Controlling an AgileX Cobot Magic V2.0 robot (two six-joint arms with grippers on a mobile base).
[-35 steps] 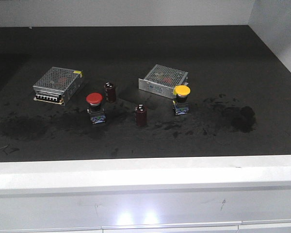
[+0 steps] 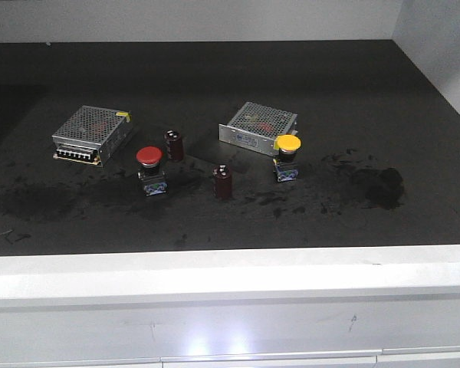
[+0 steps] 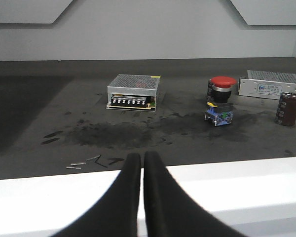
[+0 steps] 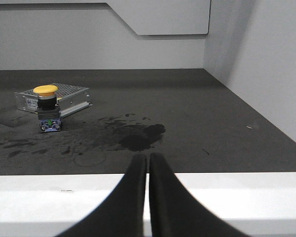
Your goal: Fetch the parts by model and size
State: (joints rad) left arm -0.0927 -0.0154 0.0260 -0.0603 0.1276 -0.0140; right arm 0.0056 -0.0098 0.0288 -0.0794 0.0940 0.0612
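- red-capped switch [image 2: 149, 170]: stands upright on the dark surface [image 2: 215, 77], left of centre, between the left mesh box [image 2: 92, 134] and the front cylinder [image 2: 223, 183]. the rear cylinder [image 2: 174, 145] is just behind it, apart.
- yellow-capped switch [image 2: 287, 157]: upright, right of centre, just in front of the right mesh box [image 2: 258, 126] at its near right corner. can't tell if they touch.
- handling, my read: both small, light and rigid. the mushroom cap is wider than the base, so probably top-heavy and easy to tip if nudged.
- the caps are smooth and domed and look likely to slip. better to grip the blocky base on its flat sides, or the dark collar under the cap.
- the yellow one has the box close behind, so come in from the front or the sides.
- materials: glossy plastic caps, dark bodies, blue-marked square bases. the boxes are silver perforated metal, the left one with a terminal strip along its front. the cylinders are dark red with dark tops.
- the surface is matte black with scuffs and smudges, and a white ledge [image 2: 230, 276] runs along the front edge.
- left jaws: closed tip to tip, holding nothing, over the ledge, well short of the red switch.
- right jaws: same, closed and empty, over the ledge, with the yellow switch far to the left in the right wrist view.
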